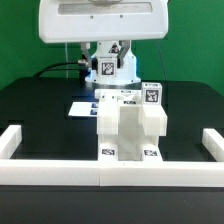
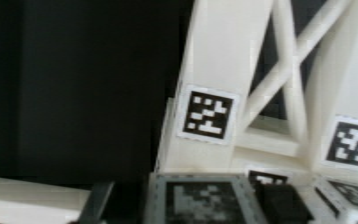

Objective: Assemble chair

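The chair [image 1: 130,125] stands part-built at the table's front middle, a stack of blocky white parts with small square tags. My gripper [image 1: 108,84] hangs just behind it, its fingers in plain view above the chair's top parts. In the wrist view the gripper [image 2: 194,198] is shut on a small white tagged chair part [image 2: 201,196], with a dark finger [image 2: 105,200] on either side. Just beyond stands the chair's white back with crossed bars [image 2: 282,70], carrying two tags [image 2: 208,115].
Long white border rails run along the front [image 1: 60,170] and both sides [image 1: 213,142] of the black table. The marker board [image 1: 82,108] lies flat behind the chair, toward the exterior view's left. The robot's base [image 1: 100,25] fills the back.
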Robot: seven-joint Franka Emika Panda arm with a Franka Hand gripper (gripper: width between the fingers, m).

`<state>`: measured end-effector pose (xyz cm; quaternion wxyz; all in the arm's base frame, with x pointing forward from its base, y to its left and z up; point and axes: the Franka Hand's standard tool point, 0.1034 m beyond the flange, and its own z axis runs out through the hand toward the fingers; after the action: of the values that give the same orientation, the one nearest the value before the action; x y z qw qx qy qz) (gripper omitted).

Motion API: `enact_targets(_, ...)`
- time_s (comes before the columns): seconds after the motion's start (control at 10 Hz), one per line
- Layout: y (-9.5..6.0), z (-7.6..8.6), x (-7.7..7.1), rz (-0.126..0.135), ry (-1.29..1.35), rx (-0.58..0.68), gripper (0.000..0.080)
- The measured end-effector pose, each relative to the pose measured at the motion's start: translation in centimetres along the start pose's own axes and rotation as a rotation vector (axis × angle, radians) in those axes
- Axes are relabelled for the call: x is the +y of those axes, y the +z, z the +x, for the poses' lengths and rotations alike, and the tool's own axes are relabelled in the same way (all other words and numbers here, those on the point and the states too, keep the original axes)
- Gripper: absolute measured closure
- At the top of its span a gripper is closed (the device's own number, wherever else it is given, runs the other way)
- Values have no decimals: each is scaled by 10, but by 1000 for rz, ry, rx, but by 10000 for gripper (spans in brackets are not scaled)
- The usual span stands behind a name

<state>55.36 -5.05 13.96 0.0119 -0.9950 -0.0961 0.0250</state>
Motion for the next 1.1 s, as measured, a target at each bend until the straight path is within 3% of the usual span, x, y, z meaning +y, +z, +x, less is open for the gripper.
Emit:
enact_targets(0.3,5,16,6,-26,-9,-1,512)
enact_targets(1.1,14,17,0,-34,0,-2,512)
